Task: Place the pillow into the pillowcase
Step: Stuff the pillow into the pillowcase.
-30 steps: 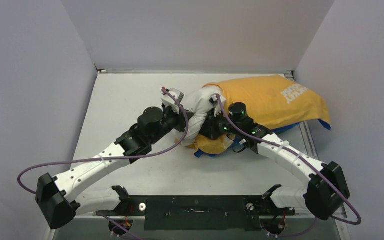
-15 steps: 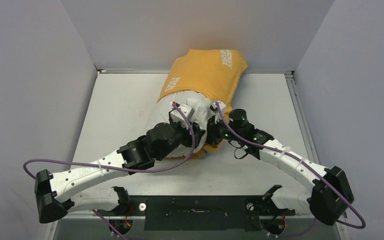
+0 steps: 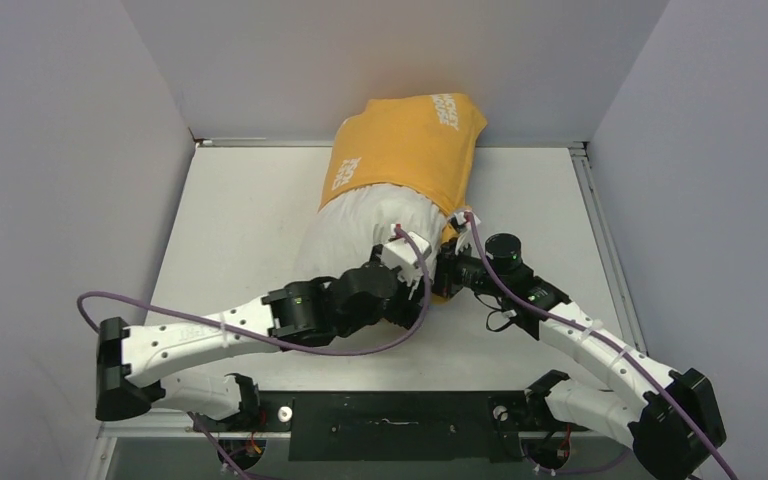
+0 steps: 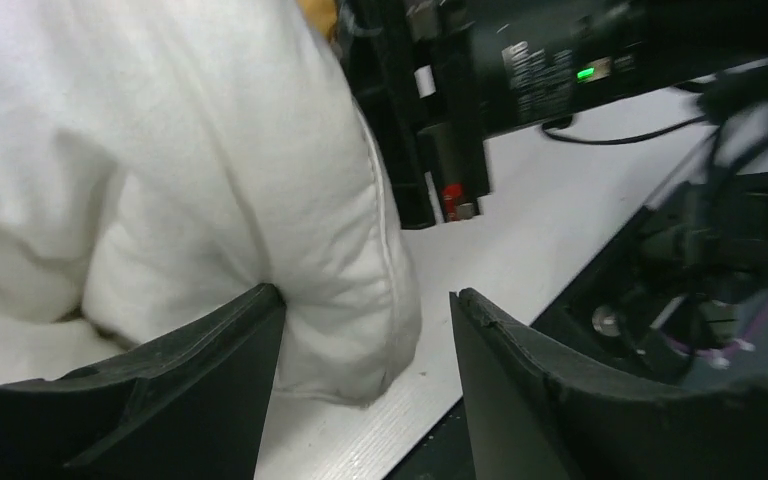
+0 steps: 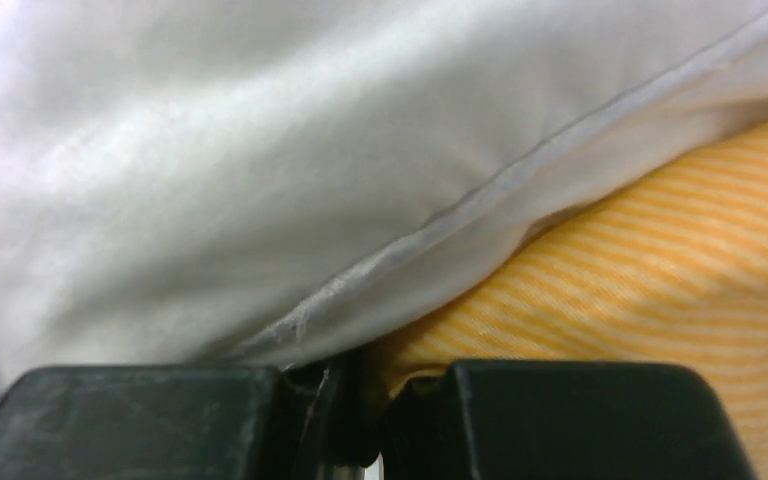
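Observation:
The off-white pillow (image 3: 360,228) lies mid-table with its far end inside the orange-yellow pillowcase (image 3: 400,150), which leans up against the back wall. My left gripper (image 3: 420,282) is at the pillow's near right corner. In the left wrist view it (image 4: 365,345) is open, with that seamed corner of the pillow (image 4: 340,260) between the fingers and the left finger (image 4: 210,370) touching it. My right gripper (image 3: 448,272) sits just right of it. In the right wrist view it (image 5: 370,400) is shut on the pillowcase's striped orange edge (image 5: 660,290), under the pillow (image 5: 260,150).
The white table (image 3: 230,220) has grey walls close on the left, back and right. The right arm's dark wrist (image 4: 520,60) stands close beside my left gripper. A black mounting bar (image 3: 390,425) runs along the near edge, and purple cables (image 3: 210,320) loop along both arms.
The pillow and case swung from lying out to the right to pointing at the back wall. My left gripper opened, let go of the pillow and shifted toward me, to its near corner.

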You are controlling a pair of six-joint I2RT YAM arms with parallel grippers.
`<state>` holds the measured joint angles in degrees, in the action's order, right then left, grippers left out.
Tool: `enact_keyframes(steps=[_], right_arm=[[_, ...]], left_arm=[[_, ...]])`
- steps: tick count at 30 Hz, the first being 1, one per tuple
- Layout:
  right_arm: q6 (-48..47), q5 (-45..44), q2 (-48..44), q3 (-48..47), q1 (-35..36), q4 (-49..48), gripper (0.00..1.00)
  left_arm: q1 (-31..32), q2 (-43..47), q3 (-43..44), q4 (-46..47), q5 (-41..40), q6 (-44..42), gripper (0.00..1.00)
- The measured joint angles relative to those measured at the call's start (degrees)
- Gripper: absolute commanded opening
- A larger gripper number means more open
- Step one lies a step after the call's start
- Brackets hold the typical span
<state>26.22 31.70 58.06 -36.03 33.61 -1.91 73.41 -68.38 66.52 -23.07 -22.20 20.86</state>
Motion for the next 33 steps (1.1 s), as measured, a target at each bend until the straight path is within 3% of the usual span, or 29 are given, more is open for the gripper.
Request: enact_keyframes(steps=[3, 9, 11, 21, 33], right_arm=[[0.24, 0.31, 0.00, 0.35, -0.04, -0.20, 0.05], [-1.51, 0.92, -1.05, 0.50, -0.31, 2.58, 0.05], [-3.10, 1.42, -2.27, 0.50, -0.68, 3.48, 0.05], [-7.74, 10.62, -8.98, 1.46, -1.36, 1.46, 0.05], [-6.69, 12.50, -8.66, 1.27, -3.02, 3.48, 0.05]], left_arm=[[0.00, -6.93, 0.00, -1.40, -4.22, 2.67, 0.60], [-2.45, -15.26, 1.84, -3.19, -11.58, 4.72, 0.10], [-4.55, -14.84, 2.27, -2.64, -10.67, 4.31, 0.00], [-14.88, -13.35, 0.90, 14.45, 4.24, -1.68, 0.00], [-21.11, -28.04, -7.30, 48.68, 34.53, 0.24, 0.00]])
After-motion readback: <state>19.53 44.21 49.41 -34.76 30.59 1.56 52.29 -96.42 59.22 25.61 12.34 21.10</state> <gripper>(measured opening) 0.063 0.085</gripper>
